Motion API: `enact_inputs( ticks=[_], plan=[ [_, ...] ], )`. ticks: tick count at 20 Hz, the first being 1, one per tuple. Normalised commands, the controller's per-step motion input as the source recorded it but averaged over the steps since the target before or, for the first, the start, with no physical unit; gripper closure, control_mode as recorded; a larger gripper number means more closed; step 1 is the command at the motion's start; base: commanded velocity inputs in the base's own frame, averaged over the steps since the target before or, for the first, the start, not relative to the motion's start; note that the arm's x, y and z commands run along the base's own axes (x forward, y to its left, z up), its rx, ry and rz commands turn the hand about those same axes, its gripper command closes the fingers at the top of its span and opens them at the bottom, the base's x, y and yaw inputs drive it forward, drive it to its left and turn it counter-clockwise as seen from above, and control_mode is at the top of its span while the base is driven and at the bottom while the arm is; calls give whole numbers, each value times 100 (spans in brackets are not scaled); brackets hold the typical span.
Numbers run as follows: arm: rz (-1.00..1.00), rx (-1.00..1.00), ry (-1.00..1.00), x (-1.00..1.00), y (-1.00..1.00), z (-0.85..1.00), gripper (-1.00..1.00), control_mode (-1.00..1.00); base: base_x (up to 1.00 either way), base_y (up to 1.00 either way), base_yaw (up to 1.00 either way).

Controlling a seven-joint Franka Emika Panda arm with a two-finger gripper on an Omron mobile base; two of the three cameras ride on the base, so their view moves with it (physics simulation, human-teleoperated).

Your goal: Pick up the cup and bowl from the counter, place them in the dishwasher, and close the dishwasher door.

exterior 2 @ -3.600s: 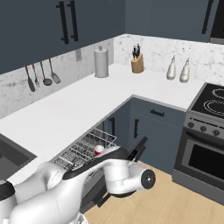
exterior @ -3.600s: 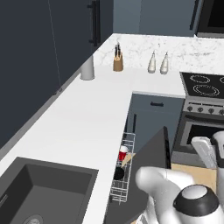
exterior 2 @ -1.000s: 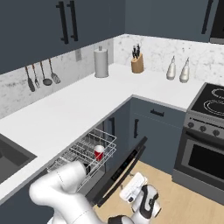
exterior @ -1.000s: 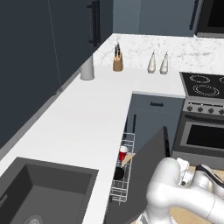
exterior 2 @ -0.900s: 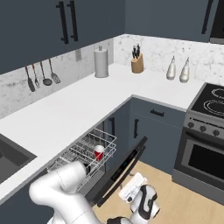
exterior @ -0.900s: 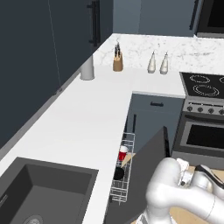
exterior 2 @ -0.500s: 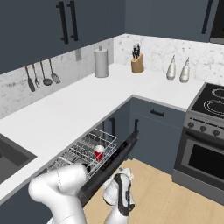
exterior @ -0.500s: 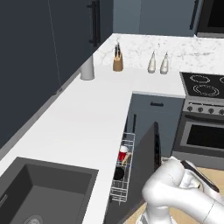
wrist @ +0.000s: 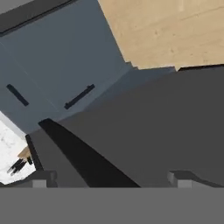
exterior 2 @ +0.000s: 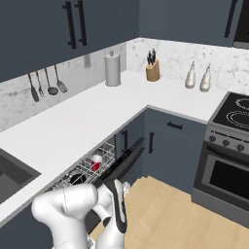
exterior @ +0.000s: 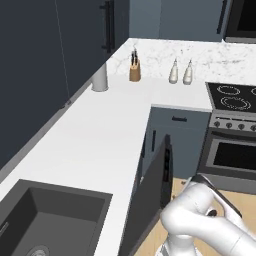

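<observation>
The dishwasher door (exterior: 152, 200) is seen raised most of the way, tilted only a little out from the cabinet front beneath the counter (exterior: 90, 145). In the right base view the door (exterior 2: 119, 168) is found partly open, with the wire rack (exterior 2: 90, 168) drawn out under the counter edge. The red cup (exterior 2: 97, 163) is set in the rack near its right end, and the black bowl (exterior 2: 76, 179) is lodged further left in the same rack. The gripper (exterior 2: 118, 206) is held just outside the door, its fingertips (wrist: 43, 178) spread wide apart with nothing between them, and the door's dark panel (wrist: 166, 127) is seen right ahead of them. The oven (exterior 2: 228, 175) is seen to the right, across the wooden floor (exterior 2: 170, 214).
</observation>
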Motion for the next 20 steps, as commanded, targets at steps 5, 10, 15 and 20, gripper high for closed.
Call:
enact_inputs(
  ticks=[5, 10, 15, 20],
  plan=[
    [19, -13, -2, -1, 68, 100, -100, -100, 0, 0, 0],
    [49, 8, -19, 5, 91, 100, -100, -100, 0, 0, 0],
    [47, 30, -33, 9, 94, 79, -100, -100, 0, 0, 0],
    [31, 32, -53, 16, 100, 29, -100, -100, 0, 0, 0]
  ],
)
